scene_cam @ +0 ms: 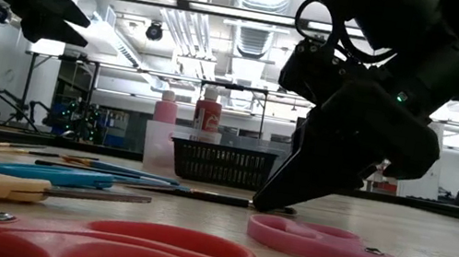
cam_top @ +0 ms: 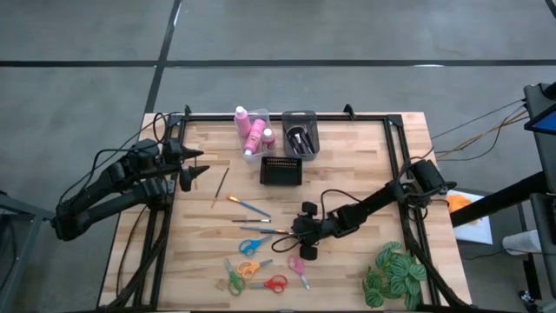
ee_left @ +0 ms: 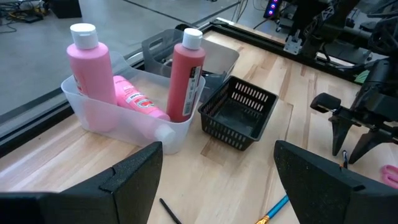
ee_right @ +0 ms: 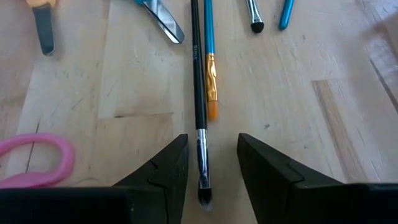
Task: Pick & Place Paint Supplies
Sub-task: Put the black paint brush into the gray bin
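Your table (cam_top: 347, 165) was a pale wooden butcher-block top with a black rail frame, standing on a grey concrete floor. Beyond it, the low view looked into a big workshop with bright ceiling lights and pipework.

At the far edge sat a clear bin (cam_top: 252, 139) holding three pink and red bottles (cam_top: 241, 117) with white caps, two upright and one lying down. Just to its right stood a grey bin (cam_top: 300, 132), and nearer you a black mesh basket (cam_top: 281, 170). A green leafy plant (cam_top: 393, 274) lay at the near right corner.

The loose supplies lay across the middle and near part of the table: a wooden-handled brush (cam_top: 220, 187) toward the left, blue brushes (cam_top: 250, 207) in the middle, and several scissors (cam_top: 261, 269) with blue, orange, green, red and pink handles near the front.

Your right gripper (ee_right: 211, 171) was down at the table just right of the brushes, its fingers (ee_right: 165, 168) partly apart and straddling the bristle end of a black brush (ee_right: 198, 81) that lay flat on the wood. They were not clenched on it; gaps showed on both sides. A blue brush with an orange tip (ee_right: 210, 68) lay just beside the black one, touching or nearly so.

Your left gripper (cam_top: 193, 165) hung above the far left of the table, fingers spread wide and holding nothing.
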